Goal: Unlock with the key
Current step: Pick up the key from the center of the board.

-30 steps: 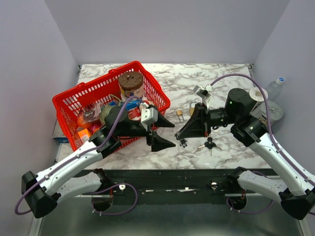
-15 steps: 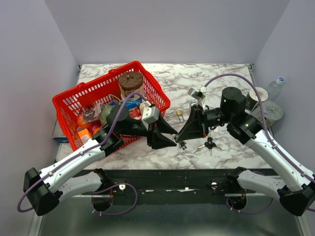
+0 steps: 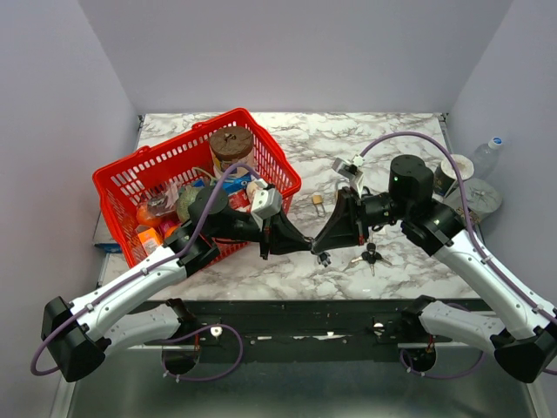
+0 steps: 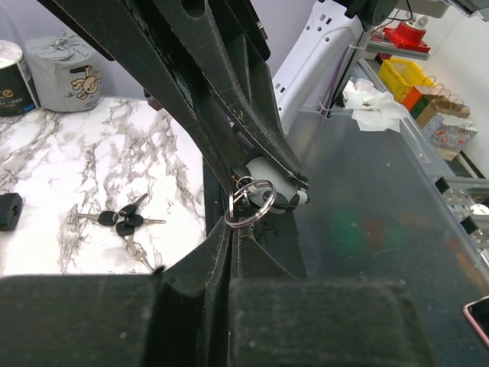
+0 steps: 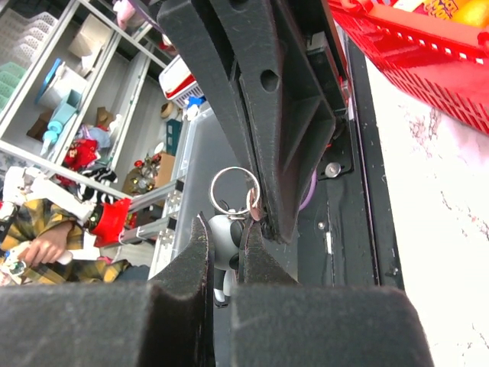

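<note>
Both grippers meet above the table's front edge. My right gripper (image 3: pixel 320 246) (image 5: pixel 226 227) is shut on a small black-and-white keychain figure (image 5: pixel 224 248) (image 4: pixel 276 193). A silver ring (image 5: pixel 232 190) (image 4: pixel 250 203) hangs from that figure, with a coppery key (image 5: pixel 252 203) on it. My left gripper (image 3: pixel 306 245) (image 4: pixel 231 229) comes from the opposite side, jaws pressed together on the key and ring at their tips. A small brass padlock (image 3: pixel 318 202) lies on the marble behind them, apart from both grippers.
A red basket (image 3: pixel 117 178) full of groceries stands at the left, close behind my left arm. A bunch of black-headed keys (image 3: pixel 369 255) (image 4: pixel 122 221) lies right of the grippers. A black can, a wrapped paper roll and a bottle (image 3: pixel 487 157) sit at the right edge.
My left gripper moved right to the right gripper's tips and went from wide open to shut on the key. The right gripper barely moved, still holding the figure.
</note>
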`<state>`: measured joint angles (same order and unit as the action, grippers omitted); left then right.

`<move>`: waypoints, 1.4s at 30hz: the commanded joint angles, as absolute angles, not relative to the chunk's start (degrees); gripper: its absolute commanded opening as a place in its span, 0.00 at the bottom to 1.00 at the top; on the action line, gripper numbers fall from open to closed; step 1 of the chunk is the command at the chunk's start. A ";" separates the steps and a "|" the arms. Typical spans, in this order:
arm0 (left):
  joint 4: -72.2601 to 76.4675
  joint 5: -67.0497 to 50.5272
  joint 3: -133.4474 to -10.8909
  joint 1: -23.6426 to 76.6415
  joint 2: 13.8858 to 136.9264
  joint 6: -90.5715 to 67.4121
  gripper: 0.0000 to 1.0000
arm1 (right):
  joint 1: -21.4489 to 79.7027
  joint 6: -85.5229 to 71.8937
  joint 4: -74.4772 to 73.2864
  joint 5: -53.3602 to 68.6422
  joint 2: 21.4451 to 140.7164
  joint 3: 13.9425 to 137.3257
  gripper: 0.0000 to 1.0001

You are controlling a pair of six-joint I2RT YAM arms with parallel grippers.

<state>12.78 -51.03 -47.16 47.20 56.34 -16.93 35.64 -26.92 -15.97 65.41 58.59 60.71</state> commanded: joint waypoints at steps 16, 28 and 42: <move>0.09 -30.93 -48.25 48.43 52.91 -2.72 0.00 | 36.03 -19.70 -26.36 46.68 55.20 63.89 0.60; -1.23 -36.73 -49.04 48.60 55.28 -1.76 0.00 | 39.11 -9.23 -26.72 33.49 52.91 62.76 0.59; -2.55 -40.78 -50.19 48.60 57.92 -1.58 0.00 | 43.68 -3.16 -28.48 30.24 57.65 63.11 0.34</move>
<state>-2.79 -38.48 -48.23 48.14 57.60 -2.76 42.85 -5.65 -26.72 32.10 57.12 62.37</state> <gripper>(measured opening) 0.010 0.347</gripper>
